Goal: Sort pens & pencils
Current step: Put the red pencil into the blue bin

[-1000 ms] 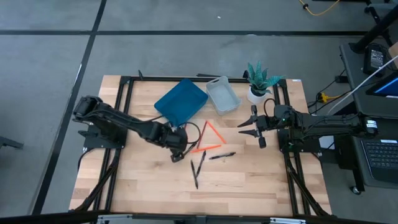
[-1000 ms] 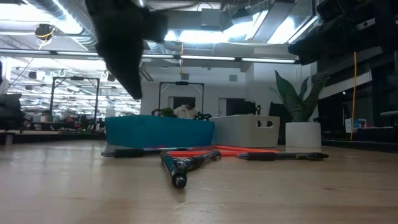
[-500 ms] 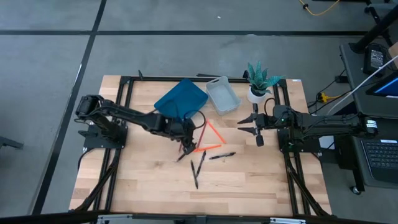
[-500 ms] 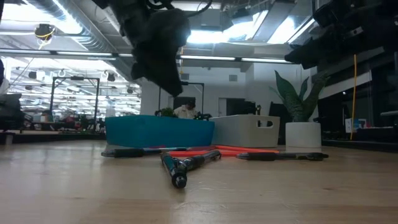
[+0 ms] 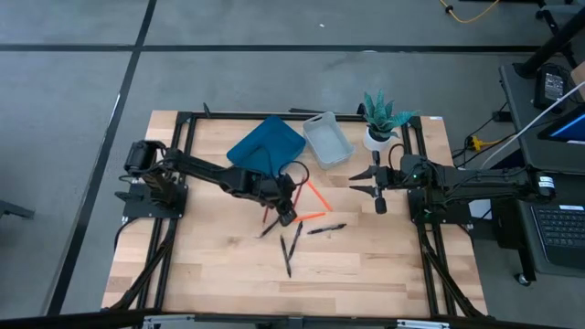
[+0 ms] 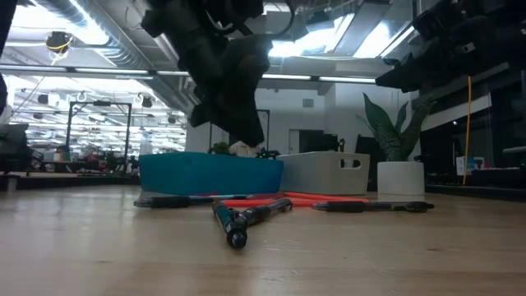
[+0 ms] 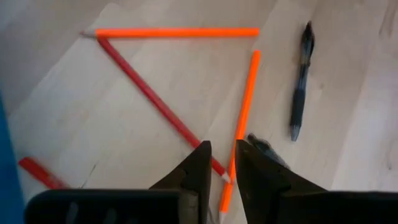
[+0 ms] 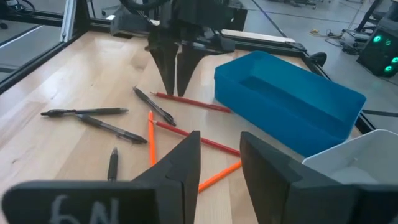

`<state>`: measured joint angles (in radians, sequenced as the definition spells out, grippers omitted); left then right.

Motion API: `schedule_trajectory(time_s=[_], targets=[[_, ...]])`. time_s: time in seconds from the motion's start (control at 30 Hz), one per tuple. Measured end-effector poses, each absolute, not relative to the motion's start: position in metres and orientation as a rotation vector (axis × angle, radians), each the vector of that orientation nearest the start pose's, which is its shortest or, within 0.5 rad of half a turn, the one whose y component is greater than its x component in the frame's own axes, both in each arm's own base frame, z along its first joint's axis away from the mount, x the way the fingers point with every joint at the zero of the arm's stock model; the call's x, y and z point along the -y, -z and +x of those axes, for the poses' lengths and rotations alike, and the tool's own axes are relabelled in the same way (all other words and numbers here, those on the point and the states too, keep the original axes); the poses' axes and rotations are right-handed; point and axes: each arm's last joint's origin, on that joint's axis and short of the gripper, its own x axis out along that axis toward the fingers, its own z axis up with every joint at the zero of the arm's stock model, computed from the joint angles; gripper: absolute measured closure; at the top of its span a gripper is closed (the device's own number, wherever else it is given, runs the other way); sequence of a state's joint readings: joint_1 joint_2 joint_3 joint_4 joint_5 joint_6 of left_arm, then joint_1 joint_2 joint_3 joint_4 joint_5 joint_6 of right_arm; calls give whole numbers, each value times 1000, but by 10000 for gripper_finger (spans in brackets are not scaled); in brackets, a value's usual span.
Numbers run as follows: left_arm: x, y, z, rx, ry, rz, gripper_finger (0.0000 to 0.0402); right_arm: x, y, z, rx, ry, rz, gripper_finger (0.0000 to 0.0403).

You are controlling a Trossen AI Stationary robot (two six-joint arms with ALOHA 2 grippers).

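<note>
**Left pincer hovers over the pencils, holding nothing**

We see the left pincer (image 5: 286, 212) poised above the middle of the wooden surface (image 5: 366, 274), its two fingers (image 7: 198, 171) parted by only a narrow gap, with nothing between them. In its wrist view the tips hang just over the crossing ends of a red pencil and an orange one.

The pencils (image 5: 311, 203) lie directly beneath and at about 3 o'clock of the pincer in the high view, making a rough triangle. The pens (image 5: 291, 247) are scattered from 4 to 7 o'clock of it: one near the pincer's tip, two crossing closer to the surface's front, and one (image 5: 326, 228) lying apart at 4 o'clock.

At 11 o'clock of the pincer sits a blue tray (image 5: 265, 148), and at 1 o'clock a grey bin (image 5: 326, 140). Beyond that stands a potted plant (image 5: 382, 121).

The right pincer (image 5: 366, 184) waits well apart at 3 o'clock, raised off the surface, fingers spread and empty.
</note>
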<state>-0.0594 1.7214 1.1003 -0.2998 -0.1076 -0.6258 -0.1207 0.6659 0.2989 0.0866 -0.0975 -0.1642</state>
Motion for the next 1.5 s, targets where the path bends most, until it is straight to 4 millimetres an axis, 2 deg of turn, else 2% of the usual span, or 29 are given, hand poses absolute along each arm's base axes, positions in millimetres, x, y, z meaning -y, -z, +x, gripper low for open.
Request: schedule_trajectory(time_s=[0.3,0.67,0.83,0.9,0.97,1.03,1.13,1.3,1.5], targets=[[5,-194,352,-864,-361,-522,303,16,-208,155,-282,0,-132,288],[-5,-195,352,-886,-336,-584,303,16,-208,155,-282,1,-132,288],[-5,-214,367,-886,-288,-502,303,16,-208,155,-283,2,-132,288],[-6,-219,368,-960,-305,-467,303,16,-208,155,-282,2,-131,288],[-9,-223,378,-987,-318,-462,304,16,-208,155,-284,3,-126,288],[-10,-218,379,-1102,-355,-451,304,16,-208,155,-285,3,-126,288],[-12,-211,392,-1153,-371,-447,302,16,-207,154,-290,4,-127,288],[-13,-212,404,-1167,-380,-453,301,17,-207,154,-299,29,-129,288],[-13,-213,404,-1155,-437,-532,301,17,-206,154,-304,29,-131,288]])
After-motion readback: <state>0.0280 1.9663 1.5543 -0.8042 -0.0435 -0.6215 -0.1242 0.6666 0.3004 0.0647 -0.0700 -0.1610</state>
